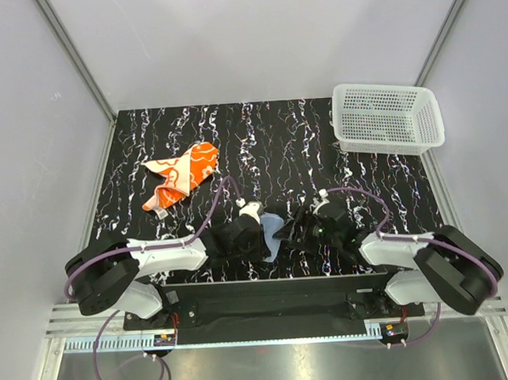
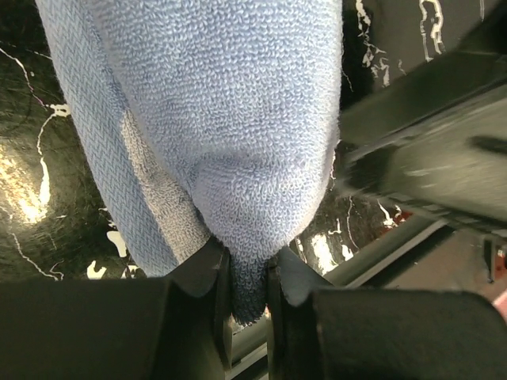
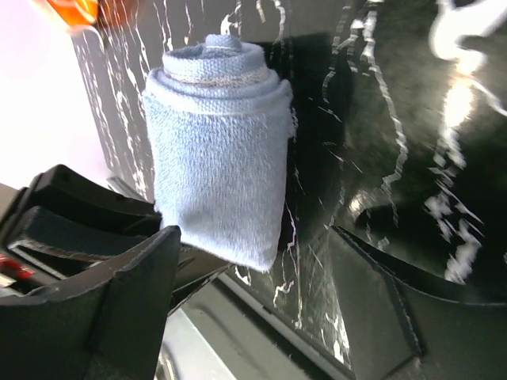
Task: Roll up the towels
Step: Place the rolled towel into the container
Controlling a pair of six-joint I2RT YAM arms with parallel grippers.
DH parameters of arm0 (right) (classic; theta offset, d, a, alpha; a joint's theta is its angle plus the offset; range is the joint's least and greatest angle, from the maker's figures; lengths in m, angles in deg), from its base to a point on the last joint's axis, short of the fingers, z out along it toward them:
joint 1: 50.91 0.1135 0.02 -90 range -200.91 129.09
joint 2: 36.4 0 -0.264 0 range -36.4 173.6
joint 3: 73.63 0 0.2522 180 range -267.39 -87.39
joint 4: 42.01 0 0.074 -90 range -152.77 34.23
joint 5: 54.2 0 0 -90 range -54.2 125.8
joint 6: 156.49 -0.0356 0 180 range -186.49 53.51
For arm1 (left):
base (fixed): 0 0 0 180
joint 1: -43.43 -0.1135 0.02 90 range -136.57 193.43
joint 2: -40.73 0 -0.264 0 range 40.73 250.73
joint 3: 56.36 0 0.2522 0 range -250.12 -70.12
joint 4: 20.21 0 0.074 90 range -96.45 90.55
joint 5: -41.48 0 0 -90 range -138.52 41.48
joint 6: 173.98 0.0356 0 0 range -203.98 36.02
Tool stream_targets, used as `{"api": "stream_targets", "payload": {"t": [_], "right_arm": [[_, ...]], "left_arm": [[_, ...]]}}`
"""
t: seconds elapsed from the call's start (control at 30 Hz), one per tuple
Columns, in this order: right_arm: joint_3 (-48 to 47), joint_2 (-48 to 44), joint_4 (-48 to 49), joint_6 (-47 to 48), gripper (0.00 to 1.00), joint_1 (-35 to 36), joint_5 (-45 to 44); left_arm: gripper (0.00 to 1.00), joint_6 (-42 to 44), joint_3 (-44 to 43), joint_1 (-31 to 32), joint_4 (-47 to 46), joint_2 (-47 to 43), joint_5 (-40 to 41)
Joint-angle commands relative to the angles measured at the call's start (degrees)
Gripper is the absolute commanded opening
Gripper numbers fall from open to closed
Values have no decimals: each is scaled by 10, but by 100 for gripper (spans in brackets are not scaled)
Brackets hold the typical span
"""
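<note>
The light blue towel (image 1: 272, 237) is rolled up and lies near the table's front edge between my two grippers. My left gripper (image 2: 249, 277) is shut on one end of the blue towel (image 2: 230, 119). My right gripper (image 3: 253, 277) is open, its jaws wide apart just in front of the blue roll (image 3: 218, 150), not touching it. The orange towel (image 1: 182, 174) with a white swirl pattern lies crumpled and unrolled at the back left of the table.
A white mesh basket (image 1: 388, 117) stands at the back right corner. The table top (image 1: 277, 146) is black marble with white veins. Grey walls and metal rails enclose it; the front rail runs just below the grippers.
</note>
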Motion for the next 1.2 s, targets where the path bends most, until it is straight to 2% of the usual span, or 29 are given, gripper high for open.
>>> {"api": "stream_targets", "payload": {"t": [0.0,0.3,0.43,0.53,0.57,0.6,0.73,0.83,0.87,0.9,0.97,1.0,1.1,1.17], "right_arm": [[-28,45,104,39,83,18,9],[-55,153,190,34,82,36,18],[-61,196,233,20,79,51,22],[-66,228,265,5,75,63,22],[-69,253,293,-9,71,74,24],[-68,261,304,-13,62,78,24],[-65,294,354,-37,41,82,31],[-71,300,363,-44,30,82,31],[-74,294,350,-42,29,82,31],[-79,288,338,-39,29,80,32],[-99,260,288,-18,23,67,38],[-105,249,271,-11,23,60,46],[-141,195,190,21,21,1,75],[-165,146,99,61,21,-46,90]], "left_arm": [[0,-9,30,-8,-4,-5,-45],[0,-15,67,-34,-53,-16,-86],[0,-19,80,-48,-81,-19,-111],[8,-23,96,-60,-108,-20,-131],[13,-29,104,-71,-122,-20,-142],[14,-30,108,-74,-129,-20,-148],[21,-34,123,-87,-142,-23,-161],[46,-24,116,-89,-119,-33,-158],[54,-21,105,-89,-105,-40,-155],[68,-16,98,-89,-91,-48,-151],[78,-3,78,-89,-40,-90,-133],[87,3,69,-89,6,-107,-119],[97,25,26,-89,105,-181,-87],[99,43,0,-90,155,-235,-70]]}}
